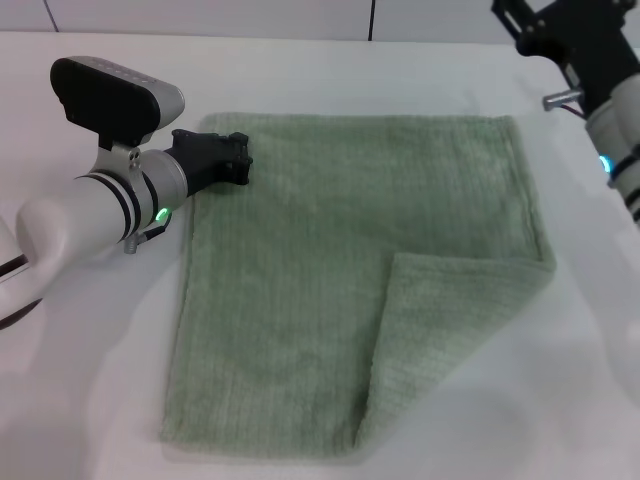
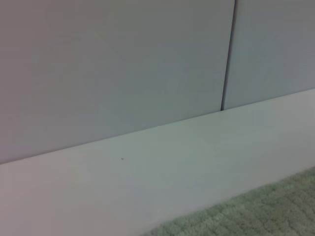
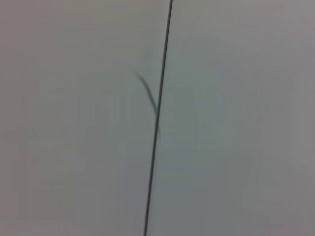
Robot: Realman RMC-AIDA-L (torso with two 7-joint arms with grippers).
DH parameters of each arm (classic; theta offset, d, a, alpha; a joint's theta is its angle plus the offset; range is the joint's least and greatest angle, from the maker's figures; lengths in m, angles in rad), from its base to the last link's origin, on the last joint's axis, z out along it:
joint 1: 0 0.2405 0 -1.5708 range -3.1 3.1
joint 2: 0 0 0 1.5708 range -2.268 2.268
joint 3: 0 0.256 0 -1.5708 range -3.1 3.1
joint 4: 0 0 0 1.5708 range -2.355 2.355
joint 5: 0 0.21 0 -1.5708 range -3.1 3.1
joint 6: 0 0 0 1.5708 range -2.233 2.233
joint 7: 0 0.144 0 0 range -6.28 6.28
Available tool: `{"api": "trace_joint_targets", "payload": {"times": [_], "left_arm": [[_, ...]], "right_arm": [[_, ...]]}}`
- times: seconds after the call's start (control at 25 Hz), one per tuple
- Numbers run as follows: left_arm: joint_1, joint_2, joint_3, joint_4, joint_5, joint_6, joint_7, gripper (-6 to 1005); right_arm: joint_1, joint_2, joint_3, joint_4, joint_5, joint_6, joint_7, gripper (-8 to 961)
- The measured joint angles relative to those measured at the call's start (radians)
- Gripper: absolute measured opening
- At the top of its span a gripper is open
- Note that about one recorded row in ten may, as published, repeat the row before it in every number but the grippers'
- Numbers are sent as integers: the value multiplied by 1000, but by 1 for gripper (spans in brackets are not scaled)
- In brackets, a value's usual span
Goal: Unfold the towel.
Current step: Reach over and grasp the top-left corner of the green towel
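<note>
The pale sage-green towel [image 1: 330,230] lies spread flat on the white table [image 1: 80,400]. Its near right corner [image 1: 450,320] is folded over diagonally onto the cloth. My left gripper [image 1: 238,160] is low at the towel's far left corner, over the hem. The left wrist view shows a strip of the towel's edge [image 2: 256,211] on the table. My right gripper [image 1: 560,35] is raised at the far right, off the towel and beyond its far right corner. The right wrist view shows only the wall.
A pale panelled wall with a vertical seam [image 2: 227,59] stands behind the table. The same kind of seam shows in the right wrist view [image 3: 157,118]. Bare table surrounds the towel on all sides.
</note>
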Motion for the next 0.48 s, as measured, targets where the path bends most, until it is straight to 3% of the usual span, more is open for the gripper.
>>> {"api": "trace_joint_targets", "payload": {"times": [0.28, 0.48], "left_arm": [[7, 3, 0, 8, 0, 4, -3, 5], [7, 3, 0, 9, 0, 4, -3, 5]], "right_arm": [[-8, -14, 22, -187, -19, 247, -9, 798], [-23, -15, 103, -334, -126, 452, -11, 798]]}}
